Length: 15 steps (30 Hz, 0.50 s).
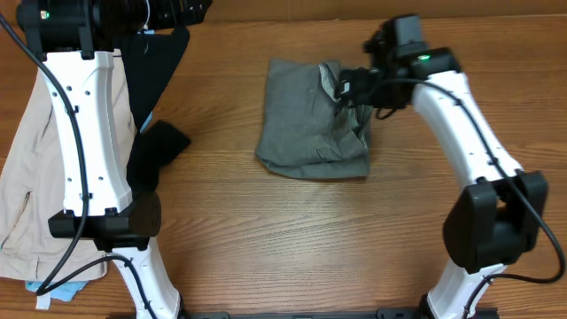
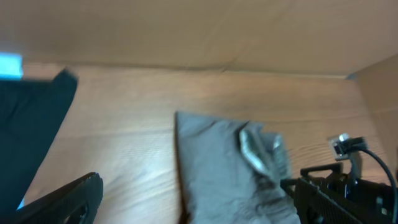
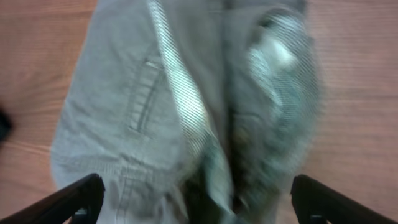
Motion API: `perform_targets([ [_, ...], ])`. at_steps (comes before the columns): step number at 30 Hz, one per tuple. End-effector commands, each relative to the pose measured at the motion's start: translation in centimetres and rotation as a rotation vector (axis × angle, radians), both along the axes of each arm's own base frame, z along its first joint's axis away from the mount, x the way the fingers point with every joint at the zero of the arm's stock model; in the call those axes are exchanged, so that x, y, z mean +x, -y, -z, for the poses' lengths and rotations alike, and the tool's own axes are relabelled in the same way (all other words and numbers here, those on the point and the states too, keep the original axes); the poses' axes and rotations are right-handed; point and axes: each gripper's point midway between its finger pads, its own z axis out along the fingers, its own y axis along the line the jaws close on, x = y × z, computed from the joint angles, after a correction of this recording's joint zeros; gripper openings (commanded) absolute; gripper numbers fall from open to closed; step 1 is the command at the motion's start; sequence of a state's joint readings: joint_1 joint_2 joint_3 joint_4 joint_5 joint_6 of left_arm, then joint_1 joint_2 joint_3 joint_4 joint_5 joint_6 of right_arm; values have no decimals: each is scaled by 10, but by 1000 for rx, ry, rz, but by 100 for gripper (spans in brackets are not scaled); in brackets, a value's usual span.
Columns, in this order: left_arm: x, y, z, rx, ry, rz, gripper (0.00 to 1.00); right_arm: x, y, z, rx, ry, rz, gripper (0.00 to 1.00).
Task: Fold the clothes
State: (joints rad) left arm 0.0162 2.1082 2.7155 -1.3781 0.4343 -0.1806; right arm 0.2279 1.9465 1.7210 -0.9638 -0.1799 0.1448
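Observation:
The clothes, a pair of mid-grey shorts [image 1: 297, 115], lie folded into a rough rectangle at the middle back of the table, with a rumpled, paler ridge along their right side. In the right wrist view the shorts [image 3: 155, 106] fill the middle of the frame. My right gripper [image 1: 344, 86] hovers over the upper right edge of that ridge. Its jaws [image 3: 199, 205] are open wide, with cloth below them and nothing pinched. My left gripper [image 1: 173, 11] is at the back left, well away from the shorts [image 2: 217, 168], and stands open [image 2: 196, 208] and empty.
A black garment [image 1: 164, 62] hangs and lies at the back left beside the left arm, with a part [image 1: 164, 146] on the table. Beige shorts [image 1: 22, 168] cover the far left edge. Bare wood [image 1: 310, 239] lies in front of the grey shorts.

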Motion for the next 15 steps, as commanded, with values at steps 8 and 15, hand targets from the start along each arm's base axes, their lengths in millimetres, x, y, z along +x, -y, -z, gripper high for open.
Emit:
perform_targets([
  [8, 9, -24, 38, 112, -88, -76, 100, 13, -79, 1, -15, 151, -145, 4],
  [15, 10, -23, 44, 112, -101, -73, 100, 14, -80, 63, -52, 39, -143, 4],
])
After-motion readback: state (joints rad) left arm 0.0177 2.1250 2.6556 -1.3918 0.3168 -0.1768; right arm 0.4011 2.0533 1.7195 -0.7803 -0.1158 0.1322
